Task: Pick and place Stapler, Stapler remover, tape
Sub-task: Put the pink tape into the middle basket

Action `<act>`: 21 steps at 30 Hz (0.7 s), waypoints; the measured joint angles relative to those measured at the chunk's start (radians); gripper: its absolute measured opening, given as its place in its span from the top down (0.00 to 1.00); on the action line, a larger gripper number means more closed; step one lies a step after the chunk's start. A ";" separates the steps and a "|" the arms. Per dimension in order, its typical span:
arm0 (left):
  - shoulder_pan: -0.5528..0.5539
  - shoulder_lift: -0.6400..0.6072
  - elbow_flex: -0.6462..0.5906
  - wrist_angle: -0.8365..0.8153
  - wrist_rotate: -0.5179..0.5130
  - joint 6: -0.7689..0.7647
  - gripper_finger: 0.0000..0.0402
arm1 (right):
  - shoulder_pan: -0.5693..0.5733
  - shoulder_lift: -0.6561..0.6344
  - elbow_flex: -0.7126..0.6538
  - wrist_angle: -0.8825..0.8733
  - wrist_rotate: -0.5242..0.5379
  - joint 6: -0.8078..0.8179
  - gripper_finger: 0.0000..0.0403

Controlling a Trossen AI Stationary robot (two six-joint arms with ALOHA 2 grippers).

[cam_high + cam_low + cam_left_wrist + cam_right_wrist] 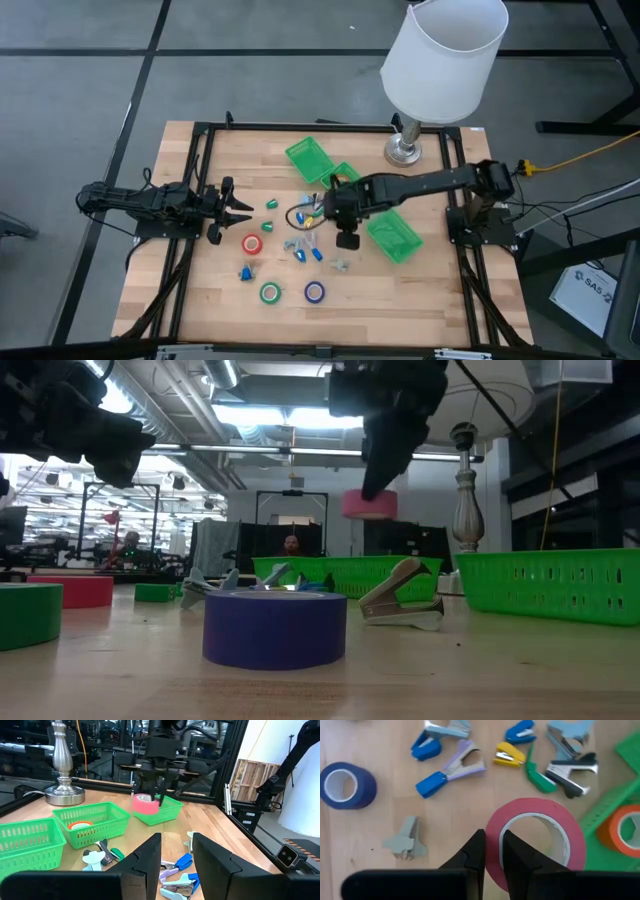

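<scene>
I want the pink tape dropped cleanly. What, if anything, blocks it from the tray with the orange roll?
Nothing visible does. The right gripper holds the pink tape in the air, clear of the table, beside the green tray that holds the orange roll.

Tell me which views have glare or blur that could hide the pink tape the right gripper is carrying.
Low view: bright ceiling lights behind leave the right gripper a silhouette; the pink tape is soft.
Right wrist view: slightly soft, but the tape is clear.
Left wrist view: even light, tape readable.
</scene>
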 joint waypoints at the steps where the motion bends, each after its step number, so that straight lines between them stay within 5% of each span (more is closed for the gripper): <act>1: 0.000 0.000 0.000 0.000 0.000 0.000 0.73 | -0.010 0.000 0.000 -0.007 0.000 0.005 0.87; 21: 0.000 0.000 0.000 0.000 0.000 0.000 0.73 | -0.177 -0.001 -0.013 -0.100 -0.029 -0.104 0.87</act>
